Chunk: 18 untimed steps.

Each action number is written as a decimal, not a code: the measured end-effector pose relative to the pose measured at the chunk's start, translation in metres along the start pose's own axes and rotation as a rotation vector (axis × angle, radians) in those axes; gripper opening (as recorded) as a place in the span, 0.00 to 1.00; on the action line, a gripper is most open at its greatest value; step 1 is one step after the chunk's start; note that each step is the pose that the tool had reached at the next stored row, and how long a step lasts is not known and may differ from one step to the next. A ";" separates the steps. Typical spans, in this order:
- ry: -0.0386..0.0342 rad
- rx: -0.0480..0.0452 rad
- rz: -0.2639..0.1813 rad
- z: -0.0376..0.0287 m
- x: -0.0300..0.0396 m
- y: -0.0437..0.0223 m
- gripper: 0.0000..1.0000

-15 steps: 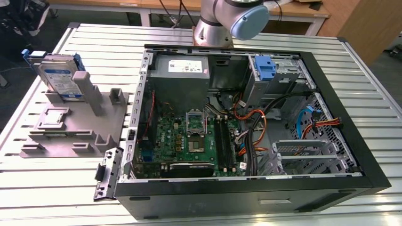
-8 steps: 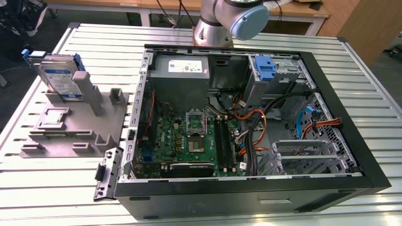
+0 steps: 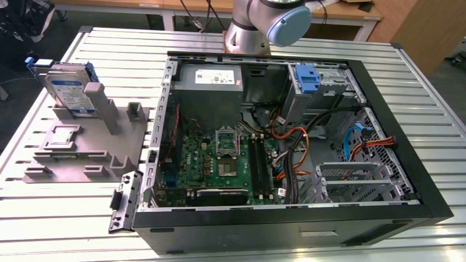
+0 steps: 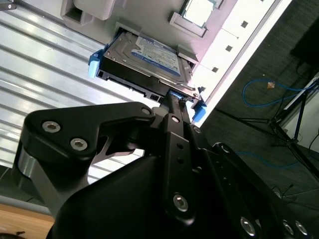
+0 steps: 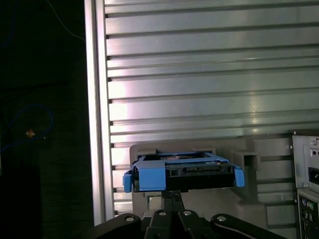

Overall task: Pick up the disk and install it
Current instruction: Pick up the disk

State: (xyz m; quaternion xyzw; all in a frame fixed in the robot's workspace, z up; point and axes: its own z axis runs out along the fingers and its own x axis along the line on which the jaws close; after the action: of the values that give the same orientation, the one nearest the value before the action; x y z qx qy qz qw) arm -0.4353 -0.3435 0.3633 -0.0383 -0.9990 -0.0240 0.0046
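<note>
The disk (image 3: 67, 90) stands on edge, leaning in a slot of the grey holder block (image 3: 87, 147) at the exterior view's left, on the slatted metal table. Its white and blue label faces forward and blue rails run along its sides. In the second wrist view the disk (image 4: 149, 55) lies beyond my gripper (image 4: 175, 102), label showing. In the first wrist view the disk (image 5: 182, 172) shows its blue-railed edge just past my gripper (image 5: 173, 195). The fingers sit pressed together with nothing between them, apart from the disk.
An open computer case (image 3: 429, 202) fills the exterior view's middle and right, with a motherboard (image 3: 218, 164), a grey power-supply box (image 3: 211, 81), a blue latch piece (image 3: 309, 81), cables and a metal drive cage (image 3: 357, 180). The arm's base (image 3: 251, 24) stands behind the case.
</note>
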 end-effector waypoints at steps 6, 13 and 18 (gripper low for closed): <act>0.0002 0.0000 -0.001 0.0000 0.0000 0.0000 0.10; 0.0016 0.0004 -0.031 0.0000 0.0000 0.0000 0.10; 0.0046 0.0010 -0.094 0.0000 0.0000 0.0000 0.10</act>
State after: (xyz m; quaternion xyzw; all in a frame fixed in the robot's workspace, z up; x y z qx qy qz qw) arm -0.4353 -0.3435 0.3633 0.0088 -0.9997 -0.0238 0.0058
